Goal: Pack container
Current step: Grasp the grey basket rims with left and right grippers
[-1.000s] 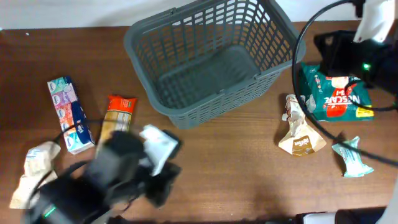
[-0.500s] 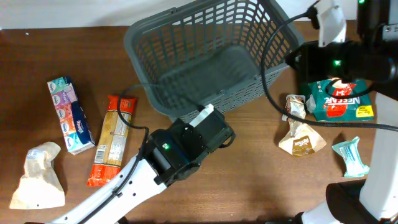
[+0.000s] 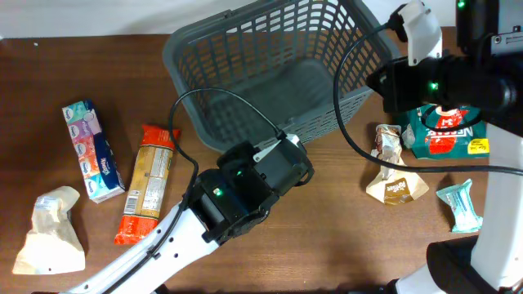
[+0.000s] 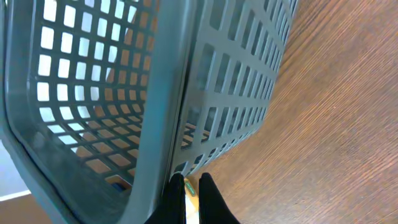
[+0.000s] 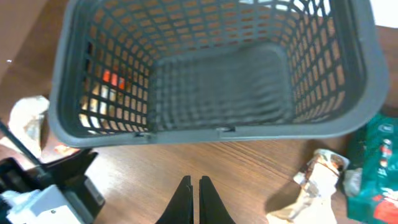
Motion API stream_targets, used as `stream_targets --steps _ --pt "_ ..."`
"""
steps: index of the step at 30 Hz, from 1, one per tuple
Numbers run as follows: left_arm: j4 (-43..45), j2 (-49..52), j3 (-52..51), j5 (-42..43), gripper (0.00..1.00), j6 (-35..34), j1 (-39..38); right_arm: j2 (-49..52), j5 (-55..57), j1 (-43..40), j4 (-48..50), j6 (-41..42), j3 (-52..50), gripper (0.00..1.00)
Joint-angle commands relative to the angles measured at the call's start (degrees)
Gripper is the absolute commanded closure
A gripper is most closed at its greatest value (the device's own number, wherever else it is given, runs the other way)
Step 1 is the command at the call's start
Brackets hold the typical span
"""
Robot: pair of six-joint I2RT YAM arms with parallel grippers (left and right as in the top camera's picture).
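Overhead view, bench (image 3: 327,237) contents.

1. Container (image 3: 245,139): dark grey lattice basket, upright at the far edge, about midway along it.
2. Left pincer (image 4: 189,196): just beside the container's near wall, fingers drawn close; whether anything is between them cannot be told.
3. Right pincer (image 5: 191,199): over bare bench beside the container, fingers together, nothing between them.
4. Left edge: tissue pack (image 3: 90,151), with an orange-ended packet (image 3: 147,184) lying just beside it.
5. Near-left corner: beige pouch (image 3: 51,233).
6. Right edge: green coffee bag (image 3: 449,131), partly under the right arm.
7. Near it, towards the near edge: crumpled brown packet (image 3: 392,175) and teal sachet (image 3: 462,204), apart from each other.
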Motion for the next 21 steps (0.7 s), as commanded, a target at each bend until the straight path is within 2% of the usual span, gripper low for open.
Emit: stream_targets --steps 1,9,21 --pt "0.61 -0.24 1.16 -1.25 0.98 2.36 -0.22 1.01 3.48 0.46 -0.26 -2.97 -3.10 0.96" --pt "0.63 -0.24 1.16 -0.74 0.98 2.36 -0.22 6.54 3.48 0.46 0.72 -7.48 -6.29 0.96" --pt "0.79 0.20 1.09 8.04 0.98 2.10 -0.22 11.02 3.08 0.46 1.75 -9.33 -6.34 0.96"
